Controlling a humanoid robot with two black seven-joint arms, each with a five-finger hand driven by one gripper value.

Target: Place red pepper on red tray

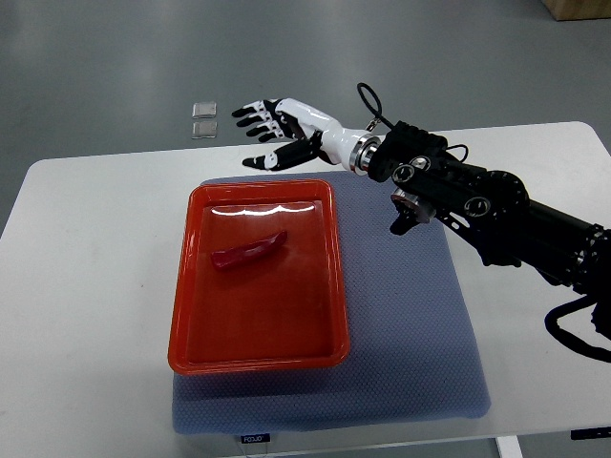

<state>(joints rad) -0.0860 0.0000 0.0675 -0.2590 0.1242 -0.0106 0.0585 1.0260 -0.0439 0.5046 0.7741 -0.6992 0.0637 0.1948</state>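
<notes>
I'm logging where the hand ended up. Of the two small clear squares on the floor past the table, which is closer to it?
The upper clear square, nearer the right hand's fingertips; the lower clear square sits just below, slightly farther left.

a robotics lab or test room: a plain white rectangular table on a bare grey polished floor, a blue-grey textured work mat, and a black jointed robot arm reaching in.
</notes>
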